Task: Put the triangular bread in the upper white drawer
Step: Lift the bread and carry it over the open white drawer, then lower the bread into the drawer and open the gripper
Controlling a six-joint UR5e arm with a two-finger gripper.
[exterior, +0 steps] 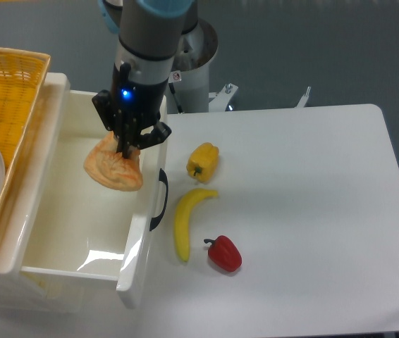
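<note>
The triangular bread (113,169), orange-tan with a crinkled face, hangs over the inside of the upper white drawer (65,267), close to its right front wall. My gripper (127,150) is shut on the bread's upper edge, pointing down at a slant, a blue light lit on its body. The drawer stands pulled open at the left, its dark curved handle (160,200) facing the table. The bread appears held above the drawer floor; I cannot tell if it touches the wall.
A yellow bell pepper (203,161), a banana (185,221) and a red pepper (223,253) lie on the white table right of the drawer. A yellow woven basket (9,91) holding a white dish sits on the drawer's left side.
</note>
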